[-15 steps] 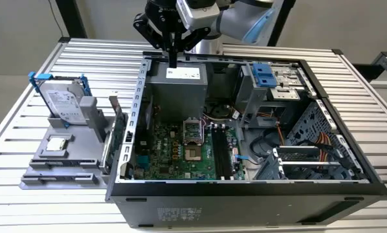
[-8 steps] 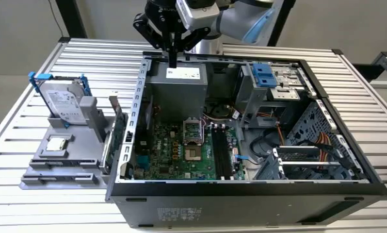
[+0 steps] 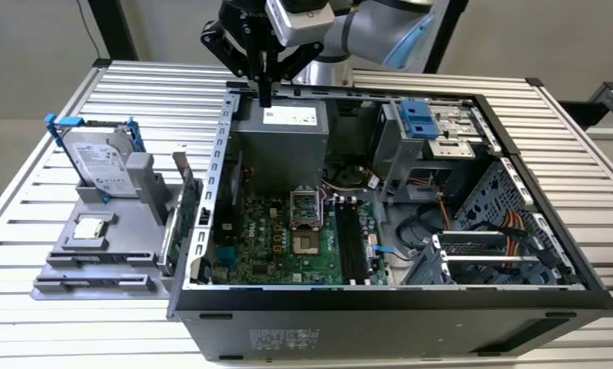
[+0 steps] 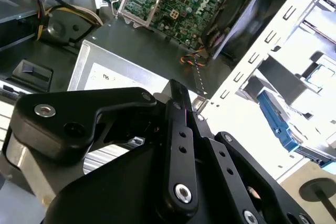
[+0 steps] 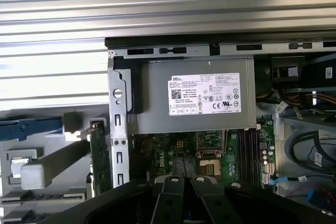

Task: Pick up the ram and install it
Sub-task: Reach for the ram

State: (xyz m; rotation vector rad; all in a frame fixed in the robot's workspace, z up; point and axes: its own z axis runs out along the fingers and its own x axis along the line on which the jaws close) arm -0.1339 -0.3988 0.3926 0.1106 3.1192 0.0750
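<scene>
My gripper (image 3: 266,100) hangs over the far rim of the open computer case (image 3: 389,296), just above the grey power supply (image 3: 281,146). Its black fingers are shut together, and I see nothing held between them. In both wrist views the gripper (image 4: 176,86) (image 5: 186,180) points at the power supply (image 5: 194,100). The motherboard's black memory slots (image 3: 349,240) (image 5: 248,145) lie beyond it, nearer the case's middle. The ram is out of view.
On the exterior view's left, a grey holder (image 3: 91,265) carries a silver hard drive in a blue frame (image 3: 100,157), a processor chip (image 3: 89,228) and an upright green card (image 3: 187,211). Blue drive bays (image 3: 419,119) and cables (image 3: 511,227) fill the case's right half.
</scene>
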